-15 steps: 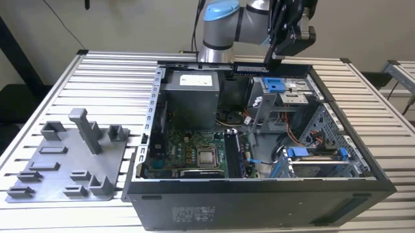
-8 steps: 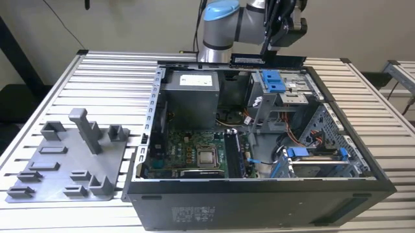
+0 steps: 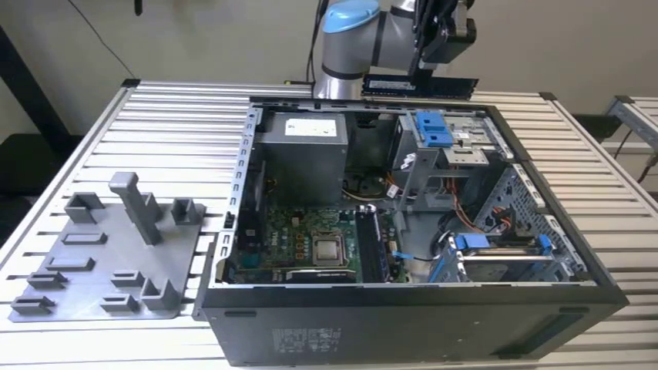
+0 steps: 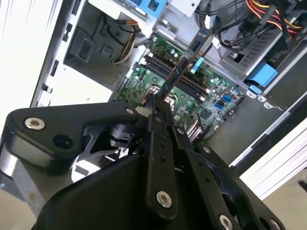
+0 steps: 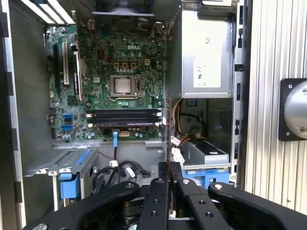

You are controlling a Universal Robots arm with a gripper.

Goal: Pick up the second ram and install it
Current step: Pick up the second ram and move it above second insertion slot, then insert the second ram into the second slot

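The second ram (image 3: 420, 85), a slim dark stick with a pale label, hangs level above the back edge of the open computer case (image 3: 411, 308). My gripper (image 3: 432, 68) is shut on its upper edge. In the second wrist view the ram (image 4: 180, 69) sticks out edge-on from between the fingers (image 4: 154, 125), over the green motherboard (image 4: 144, 81). In the first wrist view the long black memory slots (image 5: 122, 116) lie on the motherboard (image 5: 103, 72) below the gripper (image 5: 170, 175), beside the processor socket (image 5: 123, 85).
A grey plastic holder tray (image 3: 103, 262) with upright blocks lies on the slatted table at the exterior view's left. Inside the case are a power supply (image 3: 303, 150), a blue-tabbed drive cage (image 3: 442, 135) and loose cables (image 3: 452, 231). The arm's base (image 3: 344, 46) stands behind the case.
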